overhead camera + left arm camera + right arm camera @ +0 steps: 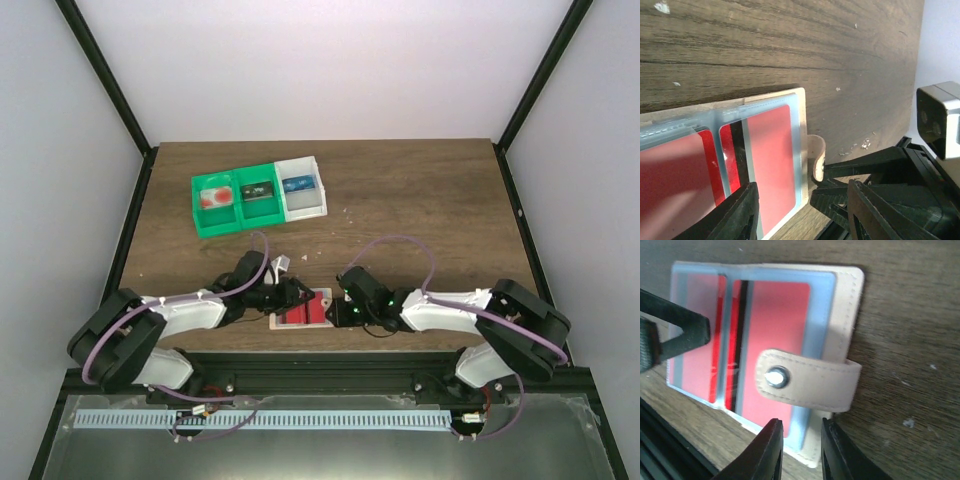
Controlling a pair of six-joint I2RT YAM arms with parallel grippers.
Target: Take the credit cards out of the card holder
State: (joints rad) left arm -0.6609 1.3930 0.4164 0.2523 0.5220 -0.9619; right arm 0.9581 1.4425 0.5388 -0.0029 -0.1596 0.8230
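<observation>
At the bench's (pixel 400 200) six o'clock edge, the left hand (pixel 802 187) hangs released over the open card holder (pixel 303 315), while the right hand's (pixel 801 424) grip cannot be told.

Nothing readable in my views: no text, brand, number or sign on card holder (pixel 846 315), credit cards (pixel 780 315) or distant trays (pixel 222 230).

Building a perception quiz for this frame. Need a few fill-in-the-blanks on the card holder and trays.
1. The cards showing in the open card holder are ____.
2. The white tray holds one ____ card.
3. The green tray has ____ compartments.

Missing words: red; blue; two.
</observation>
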